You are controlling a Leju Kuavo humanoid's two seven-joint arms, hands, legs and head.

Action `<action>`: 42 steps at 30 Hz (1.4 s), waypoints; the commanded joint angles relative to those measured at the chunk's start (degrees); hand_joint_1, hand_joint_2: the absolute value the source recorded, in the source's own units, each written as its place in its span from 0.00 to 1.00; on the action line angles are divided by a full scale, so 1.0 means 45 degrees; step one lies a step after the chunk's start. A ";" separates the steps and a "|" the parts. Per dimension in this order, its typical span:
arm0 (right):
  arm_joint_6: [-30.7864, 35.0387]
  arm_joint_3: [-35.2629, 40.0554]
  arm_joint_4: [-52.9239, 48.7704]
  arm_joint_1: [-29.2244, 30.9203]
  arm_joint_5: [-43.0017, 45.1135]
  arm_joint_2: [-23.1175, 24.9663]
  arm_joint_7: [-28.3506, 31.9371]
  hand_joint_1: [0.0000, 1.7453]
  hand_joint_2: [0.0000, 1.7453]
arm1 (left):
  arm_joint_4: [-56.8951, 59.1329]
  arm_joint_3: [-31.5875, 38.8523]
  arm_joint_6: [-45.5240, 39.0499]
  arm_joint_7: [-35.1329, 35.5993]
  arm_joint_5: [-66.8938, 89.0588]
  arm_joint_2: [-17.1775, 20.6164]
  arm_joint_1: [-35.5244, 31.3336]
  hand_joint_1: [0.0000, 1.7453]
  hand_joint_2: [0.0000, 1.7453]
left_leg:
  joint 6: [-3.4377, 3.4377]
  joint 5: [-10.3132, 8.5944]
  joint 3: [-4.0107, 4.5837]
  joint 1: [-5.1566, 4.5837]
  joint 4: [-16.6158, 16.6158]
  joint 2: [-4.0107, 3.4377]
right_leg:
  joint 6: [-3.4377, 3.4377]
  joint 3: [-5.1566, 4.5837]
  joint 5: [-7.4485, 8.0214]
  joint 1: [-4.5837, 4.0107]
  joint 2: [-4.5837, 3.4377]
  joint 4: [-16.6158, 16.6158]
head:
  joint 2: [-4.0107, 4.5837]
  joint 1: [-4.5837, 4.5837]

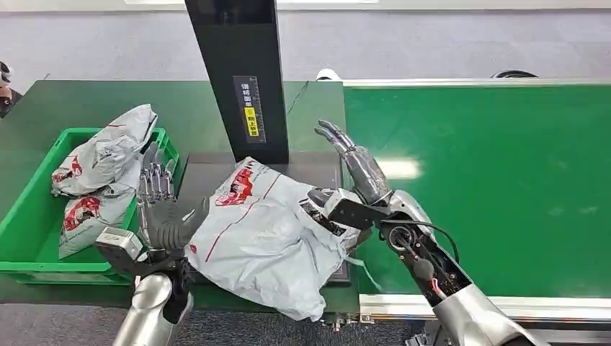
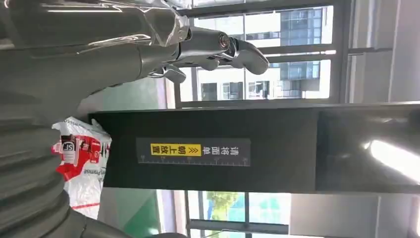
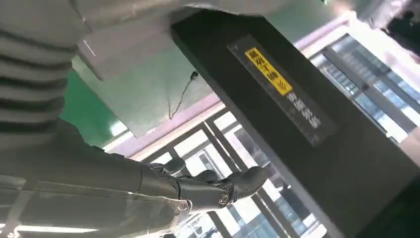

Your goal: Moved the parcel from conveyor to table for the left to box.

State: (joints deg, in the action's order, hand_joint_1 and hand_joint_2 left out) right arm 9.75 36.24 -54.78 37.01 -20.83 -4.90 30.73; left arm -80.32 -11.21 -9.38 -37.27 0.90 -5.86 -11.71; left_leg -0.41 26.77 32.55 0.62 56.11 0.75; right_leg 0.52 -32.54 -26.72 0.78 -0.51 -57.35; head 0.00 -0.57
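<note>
A grey plastic parcel [image 1: 266, 238] with a red logo lies crumpled on the dark platform [image 1: 205, 171] between the green bin and the conveyor, one corner hanging over the near edge. My left hand [image 1: 162, 209] stands at the parcel's left edge with fingers straight up and apart, its thumb toward the bag, holding nothing. My right hand [image 1: 357, 166] hovers past the parcel's right side with fingers stretched out flat and empty; its wrist sits against the bag. The left wrist view shows the parcel [image 2: 81, 163] beside my left fingers [image 2: 218, 47]. My right fingers [image 3: 208, 186] reach out bare.
A green bin [image 1: 18, 223] at the left holds other grey parcels [image 1: 108, 155]. A black scanner post [image 1: 241, 72] with a yellow label rises just behind the platform. The green conveyor belt [image 1: 490, 187] runs along the right, with a metal rail at its near edge.
</note>
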 commanded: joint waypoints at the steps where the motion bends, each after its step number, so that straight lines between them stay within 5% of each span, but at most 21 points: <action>1: -0.1400 -0.1158 -0.1293 -0.0861 0.1377 -0.0153 0.0556 0.00 0.00 | 0.0812 -0.0477 0.0153 -0.0057 -0.0121 0.0293 -0.0107 0.00 1.00 | 0.0001 -0.0004 -0.0008 0.0000 -0.0011 0.0006 | -0.0007 0.0013 -0.0001 -0.0003 0.0021 0.0011 | 0.0000 0.0000; 8: -0.1432 -0.1952 -0.2788 -0.1757 0.1858 -0.0398 0.0655 0.00 0.00 | 0.0589 -0.0516 0.0236 -0.0087 -0.0097 0.0359 0.0117 0.00 1.00 | 0.0004 0.0000 -0.0009 0.0001 -0.0014 0.0008 | -0.0007 0.0018 -0.0003 -0.0005 0.0030 0.0019 | 0.0000 0.0005; 9: -0.0870 -0.2218 -0.3058 -0.1902 0.1595 -0.0380 0.0700 0.00 1.00 | 0.0563 -0.0628 0.0391 -0.0037 0.0040 0.0456 0.0143 0.00 1.00 | 0.0003 -0.0001 -0.0006 -0.0001 -0.0014 0.0007 | -0.0007 0.0011 -0.0002 -0.0003 0.0025 0.0016 | 0.0000 0.0000; 21: 0.0416 -0.7124 -0.7310 -0.5124 0.3502 0.0450 0.0017 0.00 1.00 | 0.0668 -0.1759 0.2406 0.1286 0.3442 0.0732 0.0132 0.00 1.00 | 0.0001 0.0003 0.0008 -0.0001 -0.0011 0.0046 | -0.0008 0.0010 -0.0015 -0.0002 0.0062 0.0015 | 0.0000 0.0000; 34: 0.0353 -0.7175 -0.7357 -0.5159 0.3526 0.0542 0.0014 0.00 1.00 | 0.0708 -0.1707 0.2406 0.1308 0.3466 0.0707 0.0081 0.00 1.00 | -0.0003 0.0012 0.0009 -0.0002 -0.0011 0.0009 | -0.0004 -0.0010 -0.0005 0.0000 0.0016 0.0013 | 0.0000 0.0000; 42: -0.0721 -0.7807 -0.6474 -0.6323 0.4890 0.1395 -0.1780 0.00 1.00 | 0.1246 -0.1409 0.2486 0.2253 0.4057 0.0280 -0.0351 0.00 1.00 | -0.0008 0.0004 -0.0001 0.0008 -0.0022 0.0026 | -0.0009 0.0011 -0.0004 -0.0010 0.0042 0.0031 | 0.0000 0.0005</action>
State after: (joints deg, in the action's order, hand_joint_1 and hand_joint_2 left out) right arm 9.35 4.39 -88.50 11.93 -1.37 -2.60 26.86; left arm -80.15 -17.49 1.18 -29.92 16.66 -3.96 -10.09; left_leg -0.44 26.82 32.66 0.61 56.10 0.78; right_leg 0.53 -32.66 -26.74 0.79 -0.49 -57.33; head 0.00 -0.55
